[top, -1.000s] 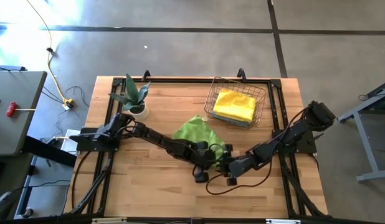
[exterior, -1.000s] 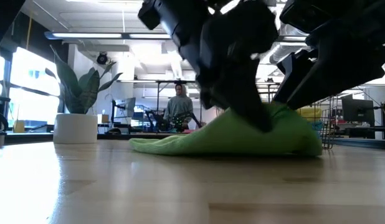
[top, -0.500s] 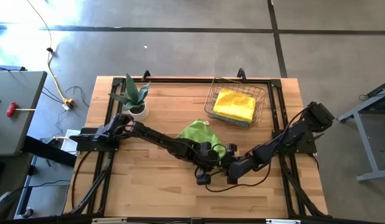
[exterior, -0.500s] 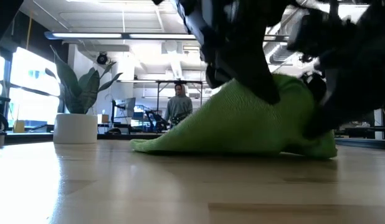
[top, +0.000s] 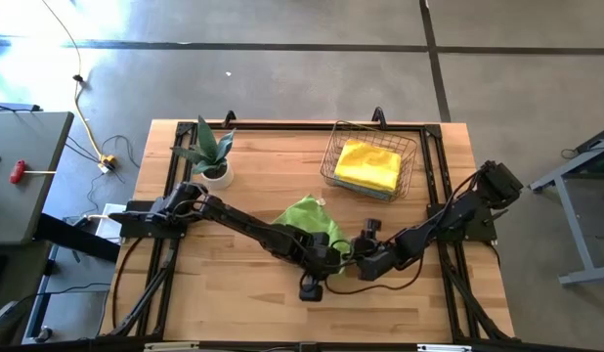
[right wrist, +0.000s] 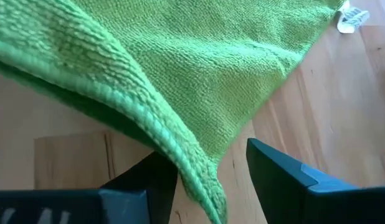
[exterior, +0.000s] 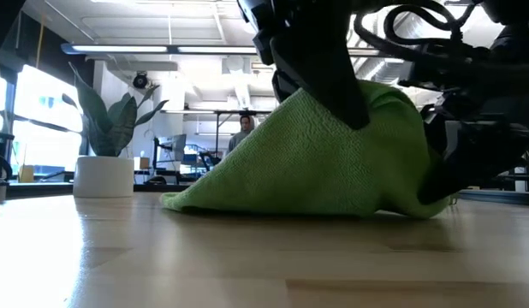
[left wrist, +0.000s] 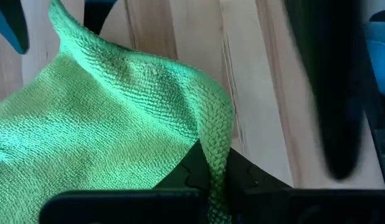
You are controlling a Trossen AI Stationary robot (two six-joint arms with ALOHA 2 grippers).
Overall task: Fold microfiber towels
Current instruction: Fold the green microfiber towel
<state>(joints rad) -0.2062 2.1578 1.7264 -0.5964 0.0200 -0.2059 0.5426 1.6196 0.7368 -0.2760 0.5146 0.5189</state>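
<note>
A lime green microfiber towel (top: pixel 304 217) stands drawn up like a tent (exterior: pixel 316 162) at the table's middle. Its lower edge and its left corner (exterior: pixel 175 202) rest on the wood. My left gripper (top: pixel 328 252) is shut on the towel at the top of the tent (exterior: pixel 343 103). My right gripper (top: pixel 360 257) is open beside the towel's right end. A hemmed corner of the towel (right wrist: pixel 202 183) hangs between its two fingers. A folded yellow towel (top: pixel 368 164) lies in the wire basket (top: pixel 333 156). My left gripper pinches the green towel's hemmed edge (left wrist: pixel 216 146) between its two fingers, coming slanting from above. The cloth falls away below the fingers, spreading down to the table. Whether my right gripper touches the hem that passes close by one finger (right wrist: pixel 156 173), I cannot tell.
A small potted plant (top: pixel 212 156) stands at the far left of the table. The wire basket is near the far edge, just right of the middle. Bare wood lies along the near edge (top: pixel 243 303). A person (exterior: pixel 245 141) sits in the room beyond the table.
My left gripper has risen with the towel's edge, still shut. The towel has gone from a low mound to a tall tent, with its left corner still on the table. My right gripper has tipped farther down and come in under the towel's right end.
</note>
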